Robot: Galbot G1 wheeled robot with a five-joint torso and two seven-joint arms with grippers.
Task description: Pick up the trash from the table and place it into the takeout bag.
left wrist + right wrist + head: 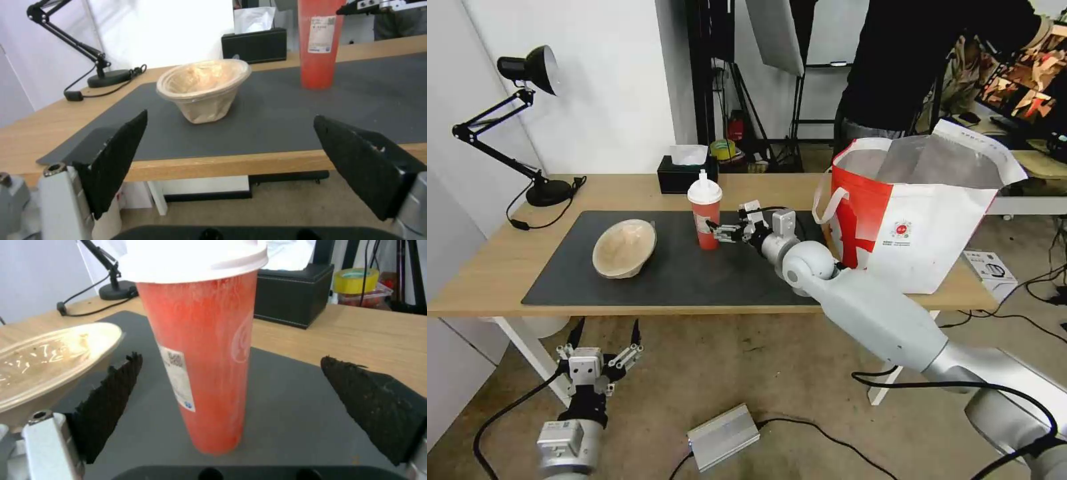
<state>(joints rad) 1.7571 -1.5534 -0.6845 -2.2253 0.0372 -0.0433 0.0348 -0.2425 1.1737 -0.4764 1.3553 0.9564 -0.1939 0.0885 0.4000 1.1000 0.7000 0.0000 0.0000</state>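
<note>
right gripper (718,233) spread wide, straddling upright red-orange drink cup (705,215) on dark grey mat (707,280) for a side grasp; takeout bag (917,220) behind. left gripper (602,345) open, parked in front of table (494,267).

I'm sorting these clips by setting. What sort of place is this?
Probably an office or lab workspace rigged for filming: a long wooden table with a dark mat, a desk lamp and tissue box, plus studio-light stands behind and cables across the floor.
</note>
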